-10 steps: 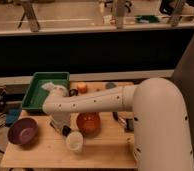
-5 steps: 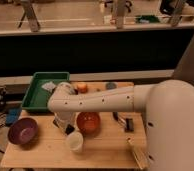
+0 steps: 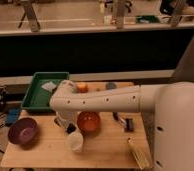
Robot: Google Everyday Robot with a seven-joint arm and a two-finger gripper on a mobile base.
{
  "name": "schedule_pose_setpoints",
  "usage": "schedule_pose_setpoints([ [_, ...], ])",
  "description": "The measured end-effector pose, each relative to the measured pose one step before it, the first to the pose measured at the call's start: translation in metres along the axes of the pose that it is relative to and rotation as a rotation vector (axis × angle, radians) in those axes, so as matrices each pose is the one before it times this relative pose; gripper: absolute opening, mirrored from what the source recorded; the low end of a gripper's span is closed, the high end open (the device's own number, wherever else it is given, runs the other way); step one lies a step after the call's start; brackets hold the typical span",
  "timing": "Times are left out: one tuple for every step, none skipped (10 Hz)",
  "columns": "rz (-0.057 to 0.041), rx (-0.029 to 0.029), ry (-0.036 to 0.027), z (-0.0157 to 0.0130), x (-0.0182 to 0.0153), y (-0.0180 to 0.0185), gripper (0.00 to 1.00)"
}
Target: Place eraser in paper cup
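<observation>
The white paper cup [image 3: 75, 141] stands upright near the table's front, just left of the orange bowl [image 3: 88, 121]. My white arm reaches in from the right and bends down at the elbow. The gripper [image 3: 68, 126] hangs just above and behind the cup's left rim, beside the orange bowl. A small dark shape [image 3: 70, 129] shows at the gripper's tip and looks like the black eraser. I cannot tell whether it is held. The arm hides the table behind the gripper.
A purple bowl [image 3: 23, 131] sits at the front left and a green tray [image 3: 42, 91] at the back left. An orange fruit [image 3: 82, 87] and a blue-grey cup [image 3: 110, 86] stand at the back. A dark block with a handle [image 3: 124, 122] and a wooden stick-like item [image 3: 139, 152] lie at the right.
The gripper has shifted a little to the right, closer to the paper cup and the orange bowl. The cup and the bowls have not moved.
</observation>
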Motion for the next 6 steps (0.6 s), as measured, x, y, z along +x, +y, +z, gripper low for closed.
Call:
schedule_pose_setpoints([
  [0.00249, 0.01727, 0.01856, 0.00215, 0.00620, 0.00184, 0.09],
  [0.00179, 0.01388, 0.02188, 0.00165, 0.00877, 0.00408, 0.09],
  [0.00138, 0.01387, 0.01664, 0.00202, 0.00727, 0.00154, 0.09],
  [-0.00063, 0.00423, 0.00362, 0.00119, 0.00286, 0.00029, 0.09],
  [-0.00119, 0.00288, 0.00297, 0.00035, 0.00420, 0.00030, 0.09],
  [-0.00093, -0.00146, -0.00377, -0.00047, 0.00364, -0.00022, 0.09],
])
